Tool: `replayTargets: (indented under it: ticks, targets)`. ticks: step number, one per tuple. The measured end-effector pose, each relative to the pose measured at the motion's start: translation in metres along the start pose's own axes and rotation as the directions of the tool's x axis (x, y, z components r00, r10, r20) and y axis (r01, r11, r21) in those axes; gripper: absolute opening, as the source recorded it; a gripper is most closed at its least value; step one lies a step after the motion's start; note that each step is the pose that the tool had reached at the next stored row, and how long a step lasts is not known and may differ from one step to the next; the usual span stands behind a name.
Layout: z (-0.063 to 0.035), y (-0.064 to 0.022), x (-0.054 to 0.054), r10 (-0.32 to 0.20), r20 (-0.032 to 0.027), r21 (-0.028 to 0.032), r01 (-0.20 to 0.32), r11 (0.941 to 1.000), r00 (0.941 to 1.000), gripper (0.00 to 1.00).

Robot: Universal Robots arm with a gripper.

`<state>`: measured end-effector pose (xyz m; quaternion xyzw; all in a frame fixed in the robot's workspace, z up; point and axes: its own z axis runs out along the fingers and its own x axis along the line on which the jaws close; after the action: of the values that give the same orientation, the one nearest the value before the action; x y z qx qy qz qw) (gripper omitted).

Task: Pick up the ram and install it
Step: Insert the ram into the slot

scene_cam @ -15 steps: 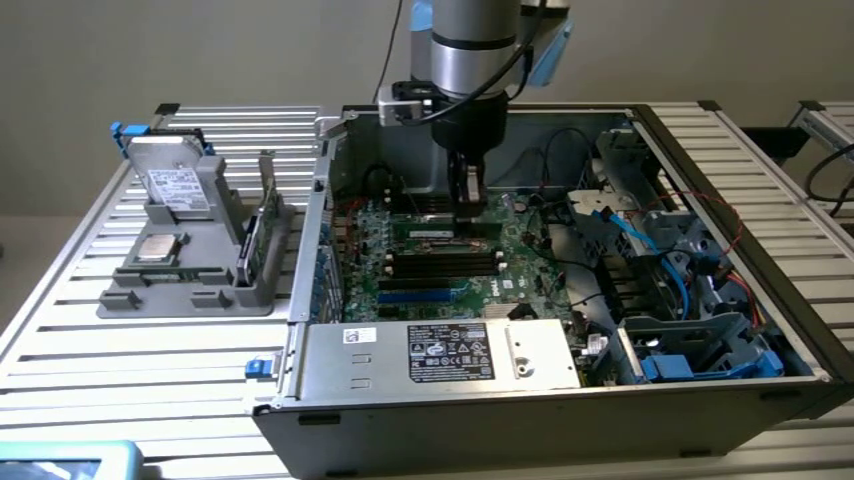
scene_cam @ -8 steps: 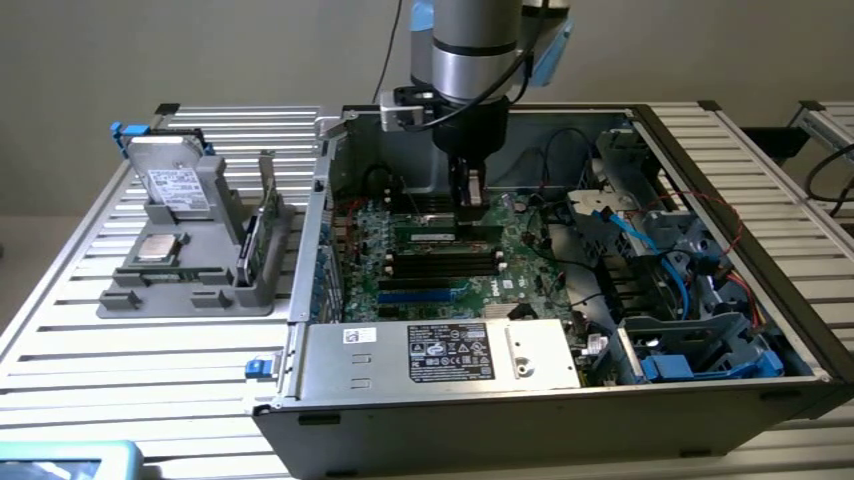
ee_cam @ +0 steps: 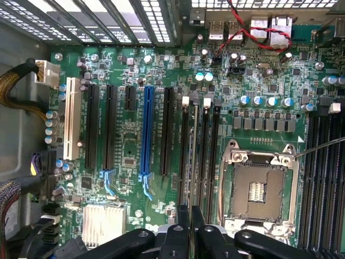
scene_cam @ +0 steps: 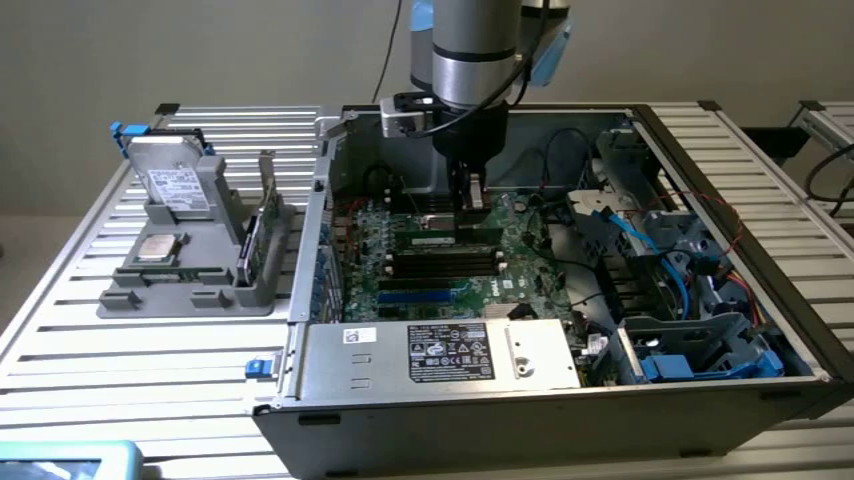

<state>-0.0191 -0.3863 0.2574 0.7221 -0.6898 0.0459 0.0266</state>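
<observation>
Wrist view, gripper (ee_cam: 190, 211): the two dark fingers (ee_cam: 182, 221) are drawn close, leaving a thin slit, and they pinch the ram near its middle.
Ram (ee_cam: 195, 156): it is seen edge-on as a thin pale strip running out from between the fingers. It stands on edge in line with the bank of black memory slots (ee_cam: 186, 156). I cannot tell whether it is fully seated.
Neighbours: black slots lie just beside the ram on both sides, two of them with white end clips. The open processor socket (ee_cam: 261, 186), with its metal frame, lies just past that bank.
Board: on the far side of the ram from the socket are a blue expansion slot (ee_cam: 145, 135), more black slots and a white slot (ee_cam: 70, 127). A finned heatsink (ee_cam: 103, 224) sits near the blue slot's end.
Exterior view, arm (scene_cam: 474, 50): it reaches straight down into the open computer case (scene_cam: 534, 425), with the gripper (scene_cam: 470, 200) low over the green board.
Holder (scene_cam: 200, 290): this grey fixture sits on the slatted table (scene_cam: 134, 370) at the exterior view's left, outside the case. It carries an upright green card (scene_cam: 271, 215) and a square silver chip (scene_cam: 160, 248).
</observation>
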Motion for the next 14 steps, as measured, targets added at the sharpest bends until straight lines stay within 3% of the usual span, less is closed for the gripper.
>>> replayTargets:
  ticks: [4, 7, 14]
  targets:
    - [0.0013, 0.0, -0.0002, 0.0, -0.0091, -0.0003, 0.0, 1.0, 1.0, 0.13]
    - [0.0017, -0.0001, -0.0002, -0.001, -0.0248, -0.0011, 0.001, 1.0, 0.9997, 0.13]
    - [0.0059, 0.0001, 0.0007, 0.002, -0.025, -0.0013, -0.003, 1.0, 0.9997, 0.13]
